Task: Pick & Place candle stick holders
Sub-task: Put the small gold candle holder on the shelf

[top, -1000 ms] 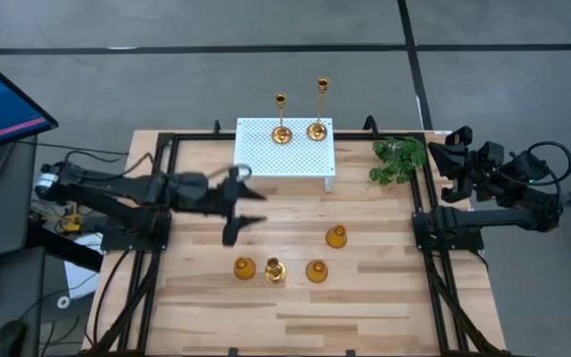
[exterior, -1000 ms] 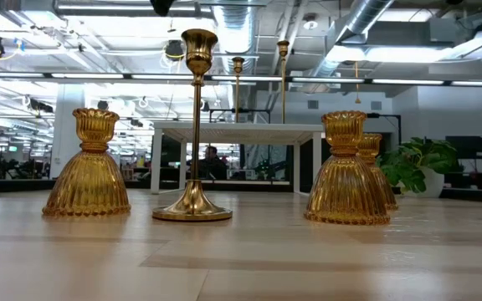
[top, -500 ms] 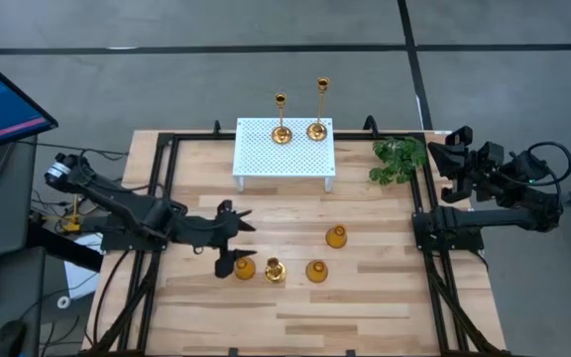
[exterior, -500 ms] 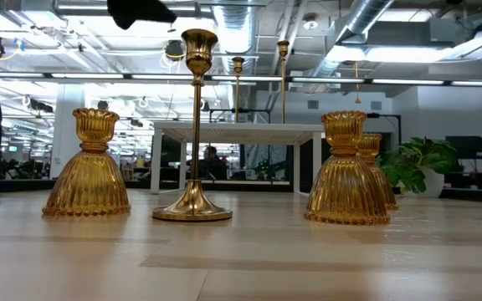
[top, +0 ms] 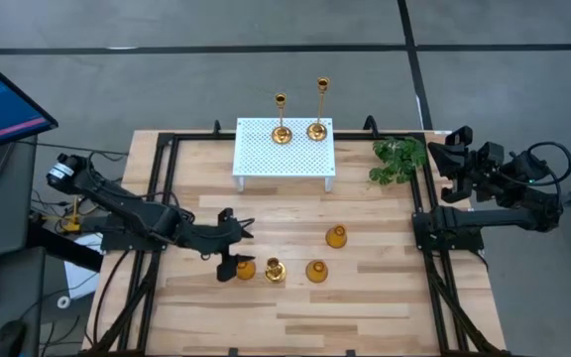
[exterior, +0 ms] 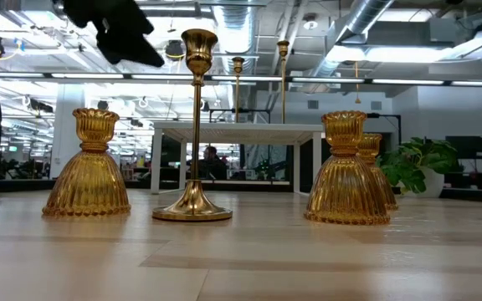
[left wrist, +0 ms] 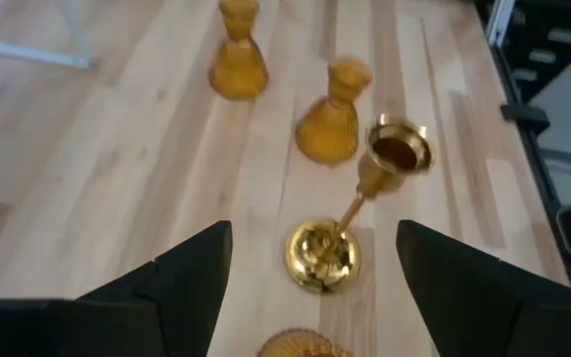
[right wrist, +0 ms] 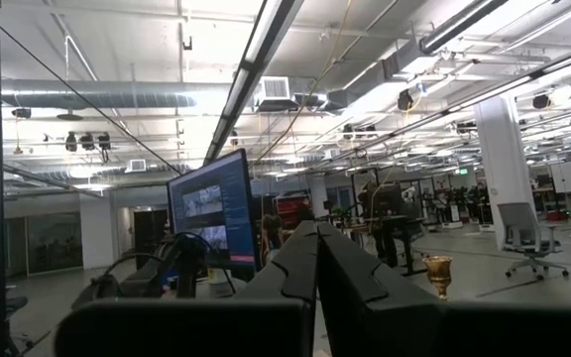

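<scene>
Three short bulbous amber holders (top: 245, 268) (top: 316, 271) (top: 336, 236) and one slim gold stick (top: 274, 270) stand on their bases on the wooden table. Two more slim sticks (top: 282, 134) (top: 317, 129) stand on the white perforated stand (top: 266, 154). My left gripper (top: 234, 250) is open and empty, hovering just left of and above the leftmost bulbous holder (exterior: 88, 167). It shows as a dark shape in the low view (exterior: 111, 29). Its wrist view shows the slim stick (left wrist: 322, 256) ahead between the fingers and the near holder's top (left wrist: 290, 345). My right gripper (top: 454, 154) is shut and empty at the table's right edge.
A green plant (top: 398, 159) stands at the far right, beside the white stand. A black frame (top: 162, 198) runs along the table's left, right and far edges. Bare wood lies near the front edge (top: 295, 317).
My left gripper has moved toward the table's near edge and down, from in front of the white stand to just beside the leftmost bulbous holder. It has stayed open. The holders have not moved.
</scene>
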You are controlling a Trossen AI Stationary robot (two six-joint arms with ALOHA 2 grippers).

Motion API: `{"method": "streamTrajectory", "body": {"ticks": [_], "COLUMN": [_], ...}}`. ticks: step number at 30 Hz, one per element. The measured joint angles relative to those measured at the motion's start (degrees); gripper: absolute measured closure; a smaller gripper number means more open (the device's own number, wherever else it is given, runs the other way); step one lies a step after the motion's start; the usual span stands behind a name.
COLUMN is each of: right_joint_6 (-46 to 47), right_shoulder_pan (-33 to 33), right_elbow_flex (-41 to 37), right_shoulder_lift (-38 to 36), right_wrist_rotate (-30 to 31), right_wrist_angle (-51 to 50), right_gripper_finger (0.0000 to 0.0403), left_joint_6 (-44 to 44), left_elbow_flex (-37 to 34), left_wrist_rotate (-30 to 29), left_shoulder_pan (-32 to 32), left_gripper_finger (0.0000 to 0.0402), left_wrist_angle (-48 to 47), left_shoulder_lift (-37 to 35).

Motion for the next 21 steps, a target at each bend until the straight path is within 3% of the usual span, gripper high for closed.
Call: {"method": "streamTrajectory", "body": {"ticks": [10, 21], "right_joint_6": [0.0, -0.5], "right_shoulder_pan": [0.0, 0.0], "right_elbow_flex": [0.0, 0.0], "right_shoulder_lift": [0.0, 0.0], "right_wrist_rotate": [0.0, 0.0], "right_wrist_angle": [0.0, 0.0], "right_gripper_finger": [0.0403, 0.0403], "left_joint_6": [1.9, 3.0], "left_elbow_flex": [-0.3, -0.3], "left_wrist_rotate": [5.5, 3.8], "left_shoulder_pan": [0.0, 0.3], "left_gripper_finger": [0.0115, 0.0115], "left_wrist_angle": [5.3, 5.7], "left_shoulder_lift": [6.1, 0.9]}}
